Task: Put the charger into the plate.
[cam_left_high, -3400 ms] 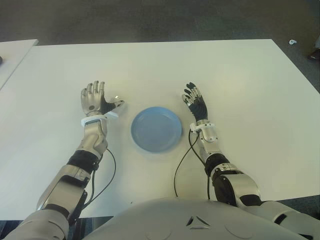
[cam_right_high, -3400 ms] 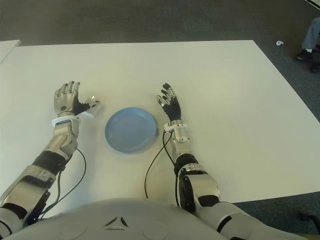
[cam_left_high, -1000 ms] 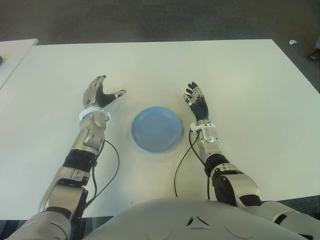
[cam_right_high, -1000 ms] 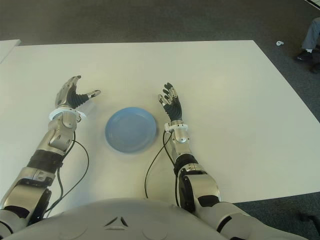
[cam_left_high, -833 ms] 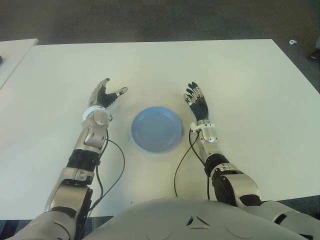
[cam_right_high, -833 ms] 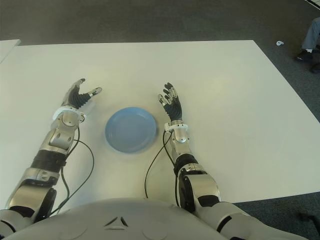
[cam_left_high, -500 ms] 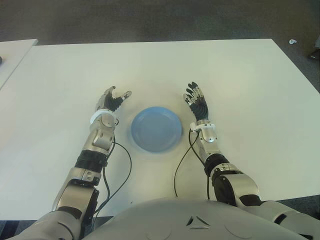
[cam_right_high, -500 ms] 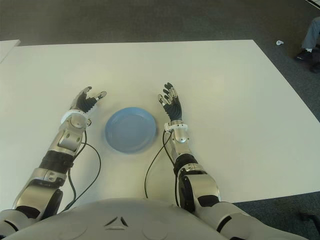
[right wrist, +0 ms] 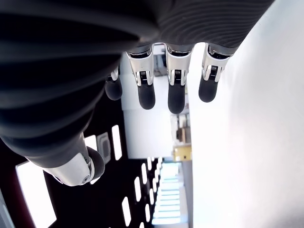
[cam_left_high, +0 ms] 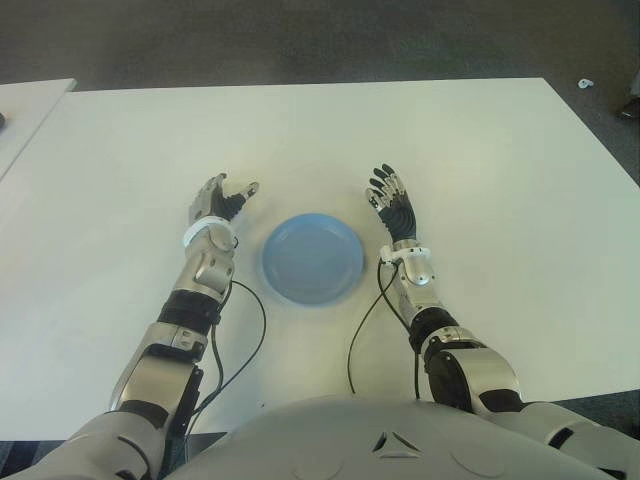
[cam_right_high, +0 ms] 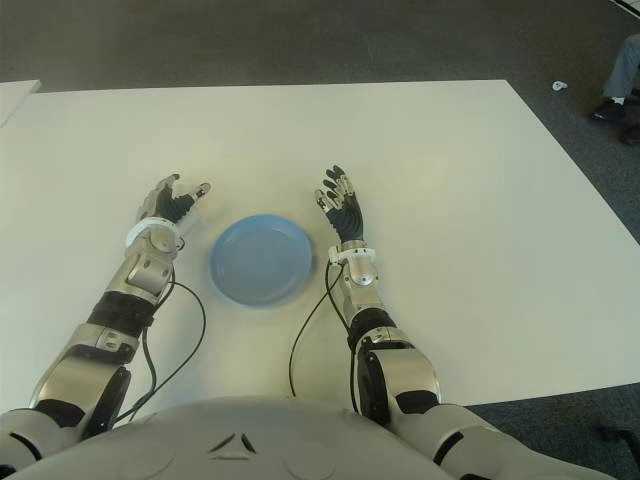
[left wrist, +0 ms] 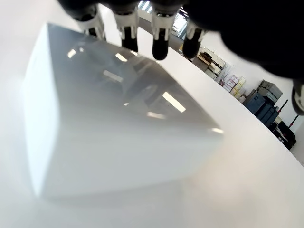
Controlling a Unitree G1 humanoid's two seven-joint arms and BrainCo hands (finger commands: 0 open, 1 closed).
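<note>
The round blue plate lies on the white table between my two hands. My left hand is just left of the plate, fingers spread and loosely bent. Its wrist view shows the charger, a glossy white block, lying on the table right under the palm, with the fingertips beyond its far edge and apart from it. The eye views hide the charger beneath that hand. My right hand shows to the right of the plate, open, its fingers straight and holding nothing.
Black cables run from both wrists back toward my body. A second white table stands at the far left. Beyond the table's far right corner, a person's foot and a small white scrap are on the dark floor.
My left hand has moved right, toward the plate, and rolled partly onto its side. The right hand and the plate have not moved.
</note>
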